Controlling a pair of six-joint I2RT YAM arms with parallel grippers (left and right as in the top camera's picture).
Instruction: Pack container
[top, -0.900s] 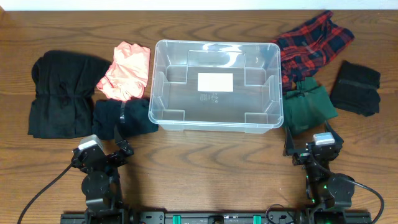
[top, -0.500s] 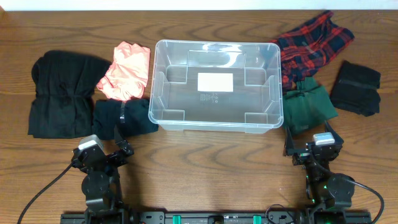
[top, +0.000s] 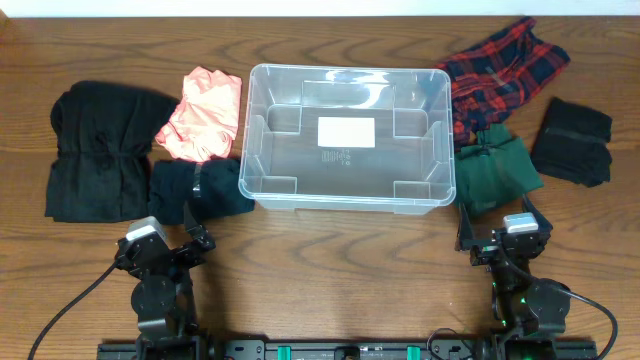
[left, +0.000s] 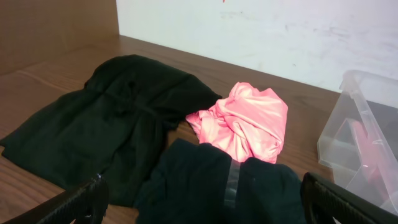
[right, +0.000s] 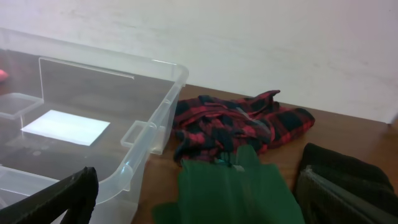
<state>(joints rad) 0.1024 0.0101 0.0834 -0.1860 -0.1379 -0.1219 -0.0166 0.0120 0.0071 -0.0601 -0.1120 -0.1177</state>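
The clear plastic container (top: 345, 137) stands empty at the table's middle, its white label on the base; it also shows in the right wrist view (right: 93, 143) and at the right edge of the left wrist view (left: 367, 143). My left gripper (top: 178, 232) is open and empty at the front left, just short of a small dark folded garment (top: 198, 188) that lies between its fingers (left: 205, 199) in the left wrist view. My right gripper (top: 495, 228) is open and empty at the front right, just short of a green garment (top: 497, 175), seen between its fingers (right: 211, 199).
Left of the container lie a large black garment (top: 100, 150) and a pink garment (top: 203, 115). Right of it lie a red plaid garment (top: 500, 65) and a black folded garment (top: 572, 140). A white wall rises behind the table.
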